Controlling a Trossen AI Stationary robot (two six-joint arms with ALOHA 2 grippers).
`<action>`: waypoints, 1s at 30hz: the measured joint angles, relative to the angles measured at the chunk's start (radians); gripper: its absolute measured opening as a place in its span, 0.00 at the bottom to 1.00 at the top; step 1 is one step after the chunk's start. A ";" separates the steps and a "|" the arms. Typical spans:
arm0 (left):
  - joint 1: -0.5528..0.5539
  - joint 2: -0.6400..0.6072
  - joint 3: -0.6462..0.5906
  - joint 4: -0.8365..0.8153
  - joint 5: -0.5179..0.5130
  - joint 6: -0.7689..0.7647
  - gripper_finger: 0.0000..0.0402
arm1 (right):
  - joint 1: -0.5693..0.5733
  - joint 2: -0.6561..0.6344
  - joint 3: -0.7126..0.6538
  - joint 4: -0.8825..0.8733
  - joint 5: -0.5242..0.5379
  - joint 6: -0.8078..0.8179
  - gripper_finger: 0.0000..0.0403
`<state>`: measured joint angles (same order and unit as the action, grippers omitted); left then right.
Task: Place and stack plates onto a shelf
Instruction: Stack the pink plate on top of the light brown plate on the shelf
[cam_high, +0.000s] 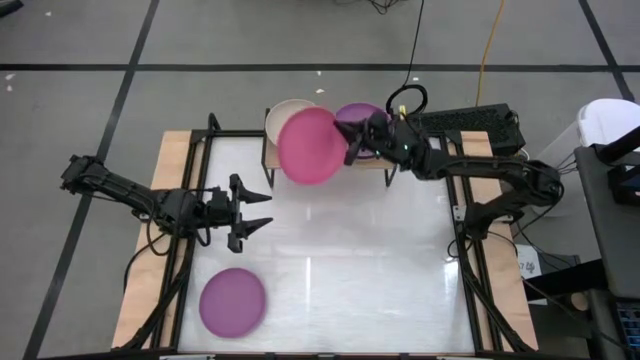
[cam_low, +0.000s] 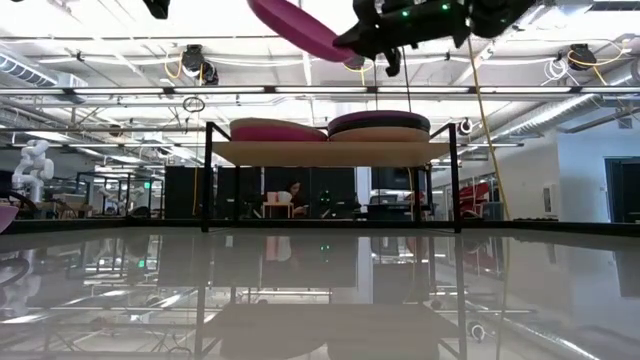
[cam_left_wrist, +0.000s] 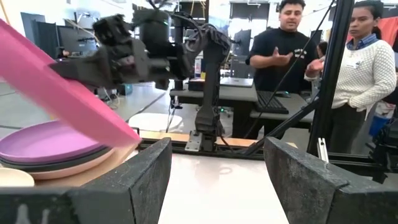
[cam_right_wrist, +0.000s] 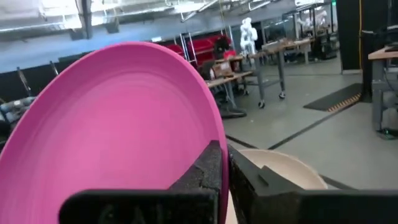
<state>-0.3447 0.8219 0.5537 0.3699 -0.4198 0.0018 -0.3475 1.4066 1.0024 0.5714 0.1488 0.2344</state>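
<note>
A: Where is the magenta plate (cam_high: 309, 146) right now?

B: The right pincer (cam_high: 352, 146) has it by the rim, fingers shut on the edge. The plate hangs tilted in the air above the shelf (cam_low: 330, 153), over its left half as the high view shows it.

A: And what sits on the shelf already?

B: Two stacks. On the left half a beige plate (cam_high: 284, 114) peeks out from under the held one; the low view shows a pink plate lying there beneath a pale one. On the right half is a stack with a purple plate (cam_left_wrist: 43, 141) on top, a dark one beneath it and a pale pinkish one at the base.

A: Any plates off the shelf?

B: One more purple plate (cam_high: 232, 301) lies flat on the bench (cam_high: 350, 280), near its front left corner, well apart from the shelf.

A: What about the left arm?

B: The left pincer (cam_high: 262, 211) hovers over the left side of the bench with its fingers spread wide, holding nothing. Two people stand in the room beyond the bench, seen past that pincer
</note>
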 joint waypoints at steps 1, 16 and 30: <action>0.000 0.000 0.000 0.002 0.000 0.004 0.65 | -0.014 0.007 0.026 -0.028 -0.017 0.005 0.00; -0.004 0.000 0.000 0.002 0.006 -0.007 0.65 | -0.140 0.253 0.235 -0.036 -0.021 -0.017 0.00; -0.003 0.000 0.000 -0.002 0.006 -0.007 0.65 | -0.238 0.449 0.235 0.100 -0.016 0.146 0.05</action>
<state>-0.3481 0.8223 0.5541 0.3683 -0.4133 -0.0051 -0.5856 1.8561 1.2373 0.6710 0.1332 0.3801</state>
